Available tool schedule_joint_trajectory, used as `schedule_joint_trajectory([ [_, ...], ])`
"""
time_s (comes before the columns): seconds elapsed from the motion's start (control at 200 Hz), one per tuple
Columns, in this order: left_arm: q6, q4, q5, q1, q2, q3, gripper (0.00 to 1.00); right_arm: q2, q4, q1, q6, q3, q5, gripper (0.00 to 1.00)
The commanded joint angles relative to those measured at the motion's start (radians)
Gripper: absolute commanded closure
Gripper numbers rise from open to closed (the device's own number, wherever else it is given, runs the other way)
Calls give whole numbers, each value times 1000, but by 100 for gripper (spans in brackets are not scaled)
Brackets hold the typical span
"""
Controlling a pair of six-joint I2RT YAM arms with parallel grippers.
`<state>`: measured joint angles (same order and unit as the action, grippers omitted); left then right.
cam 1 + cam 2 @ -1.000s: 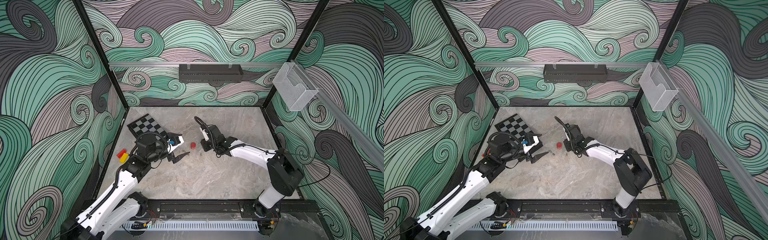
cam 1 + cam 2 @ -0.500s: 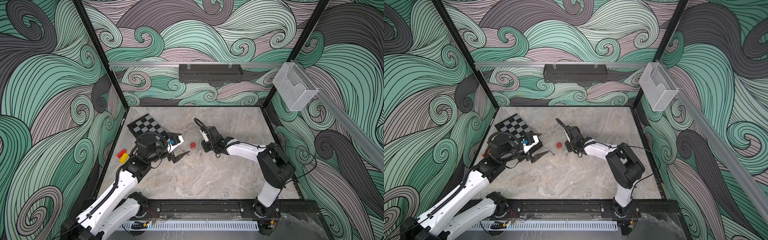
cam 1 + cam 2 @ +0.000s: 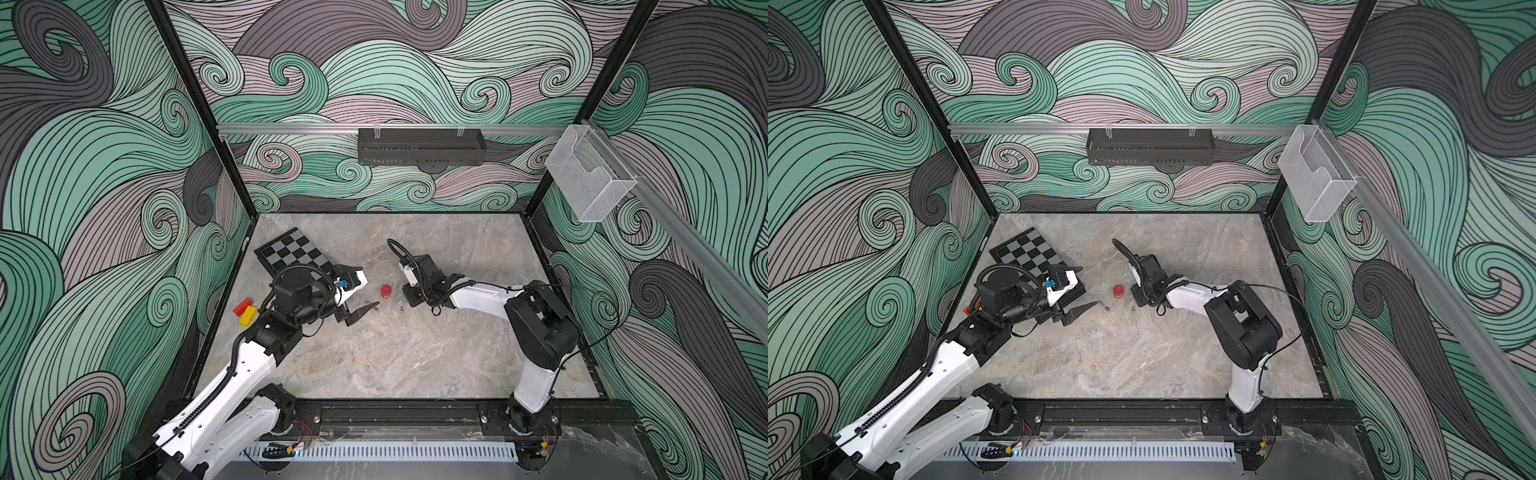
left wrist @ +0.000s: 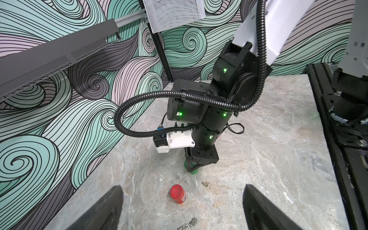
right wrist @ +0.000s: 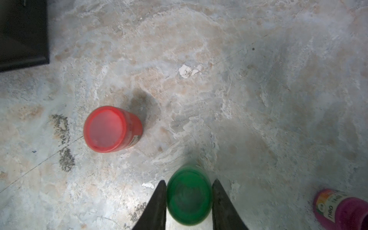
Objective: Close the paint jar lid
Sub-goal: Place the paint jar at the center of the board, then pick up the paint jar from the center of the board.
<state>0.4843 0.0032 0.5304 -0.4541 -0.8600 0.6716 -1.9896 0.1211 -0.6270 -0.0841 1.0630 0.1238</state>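
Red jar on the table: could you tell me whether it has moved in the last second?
No; in a top view the red jar keeps its place relative to the checkerboard.

High overhead pair; close wrist views, both with green jar [image 5: 189,196]

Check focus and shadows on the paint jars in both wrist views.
Right wrist view: green jar blurred, close to the lens; red jar slightly soft, dim shadow beside it. Left wrist view: red jar sharp.
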Motion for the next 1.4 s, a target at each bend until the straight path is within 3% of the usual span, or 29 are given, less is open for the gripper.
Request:
schedule_joint_trajectory([
  [0.0, -5, 31, -6, -3, 15, -2, 7, -23, -51, 7, 12, 21, -22, 86],
  [0.205, -4, 35, -7, -3, 17, -3, 7, -35, -55, 11, 13, 26, -14, 80],
  [0.285, -4, 34, -8, -3, 19, -1, 7, -38, -58, 12, 15, 28, -21, 70],
  [0.49, -4, 35, -16, -3, 24, -4, 7, -21, -59, 16, 10, 26, -21, 56],
  [0.72, -12, 43, -39, -3, 33, -10, 7, 105, -30, 37, -24, 39, -56, 37],
  [0.836, -35, 57, -73, -3, 35, -12, 6, 199, -2, 71, -61, 41, -77, 21],
  [0.931, -76, 77, -125, -3, 29, -12, 5, 260, 62, 115, -74, 58, -94, 2],
  [1.101, -241, 119, -309, -3, 12, 4, 1, 305, 204, 221, -104, 98, -123, 1],
  [1.396, -346, 77, -381, -3, 1, 30, 1, 235, 408, 308, -79, 165, -73, 5],
])
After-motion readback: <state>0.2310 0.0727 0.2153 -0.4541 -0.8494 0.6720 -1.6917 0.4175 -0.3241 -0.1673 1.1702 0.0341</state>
